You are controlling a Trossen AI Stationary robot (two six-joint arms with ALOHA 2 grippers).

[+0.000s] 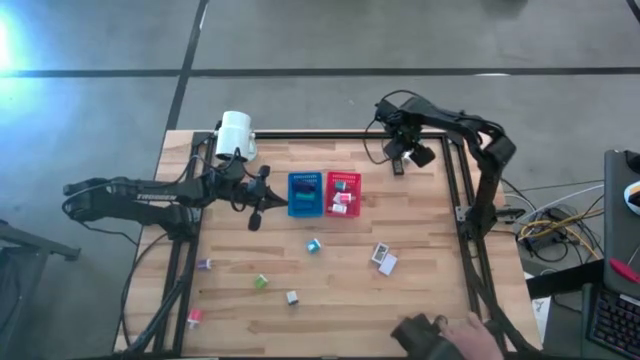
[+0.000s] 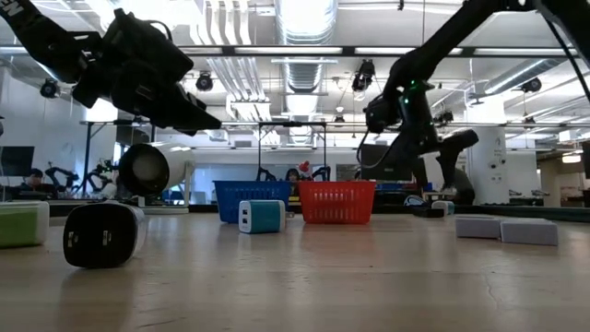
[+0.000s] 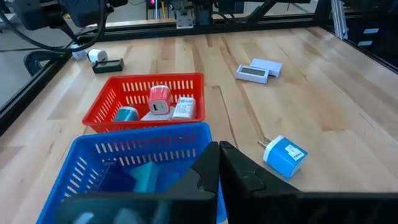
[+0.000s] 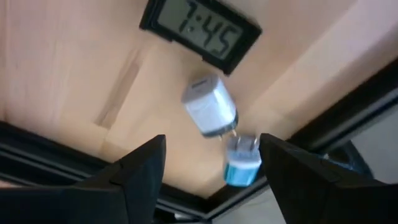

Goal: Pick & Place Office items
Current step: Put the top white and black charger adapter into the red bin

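Small office items lie scattered on the wooden table: a teal charger point(image 1: 313, 245), two white pieces point(image 1: 383, 258), a green one point(image 1: 261, 282), a grey-white one point(image 1: 292, 297), and a pink one point(image 1: 195, 316). My left gripper point(image 3: 219, 163) is shut and empty, raised just left of the blue bin point(image 1: 306, 195), which holds teal pieces point(image 3: 142, 176). The red bin point(image 3: 143, 93) holds a pink charger point(image 3: 160, 98) and a white piece. My right gripper point(image 4: 211, 177) is open near the far right corner, above a white charger point(image 4: 210, 107) and a teal charger point(image 4: 241, 160), touching neither.
A black digital clock point(image 4: 199, 30) lies beside the two chargers. A blue plug charger point(image 3: 285, 155) sits on the table in front of the bins. The white mug stands at the far left edge. A person's hand point(image 1: 450, 338) reaches in at the near right edge.
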